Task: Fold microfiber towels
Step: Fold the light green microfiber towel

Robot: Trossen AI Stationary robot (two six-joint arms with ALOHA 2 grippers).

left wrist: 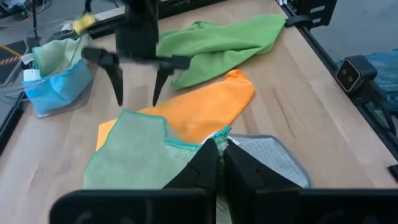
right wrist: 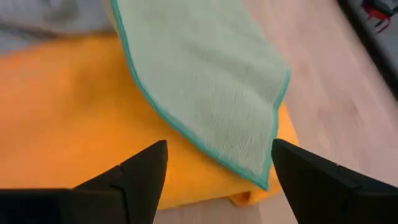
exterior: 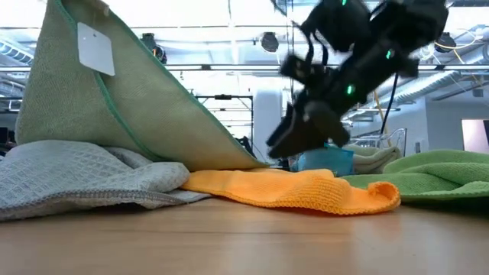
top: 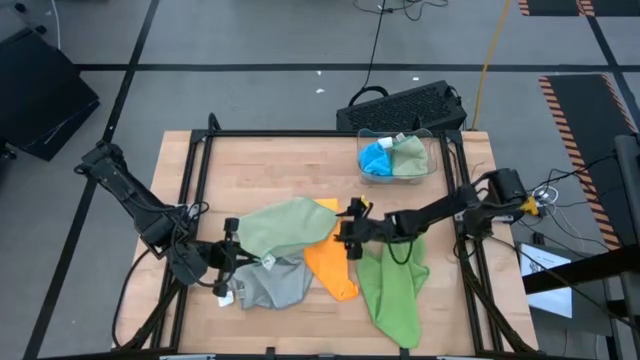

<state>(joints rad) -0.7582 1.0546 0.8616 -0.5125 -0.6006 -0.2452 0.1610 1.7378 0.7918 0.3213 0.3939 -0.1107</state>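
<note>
A sage green towel point(top: 290, 225) lies over a grey towel point(top: 272, 285) and an orange towel point(top: 332, 268). A lime green towel point(top: 395, 285) lies to the right. My left gripper point(top: 236, 256) is shut on the sage towel's left end, which stands raised with its white tag point(exterior: 95, 49) showing. My right gripper point(top: 350, 226) is open, pointing down just above the sage towel's right corner point(right wrist: 264, 177), one finger on either side of it. I cannot tell whether it touches the cloth. My left gripper pinches the sage towel's edge at its near-left corner point(left wrist: 210, 142) between its two shut fingers, coming from the table's left. That end is lifted, and the cloth slopes down from it. The far end point(left wrist: 127, 118) rests on the orange towel.
A clear bin point(top: 398, 155) at the back right holds a blue and a sage cloth. A black case point(top: 405, 105) lies beyond the table's far edge. Black rails run along the table's left and right sides. Bare wood lies at the back left point(top: 270, 165).
</note>
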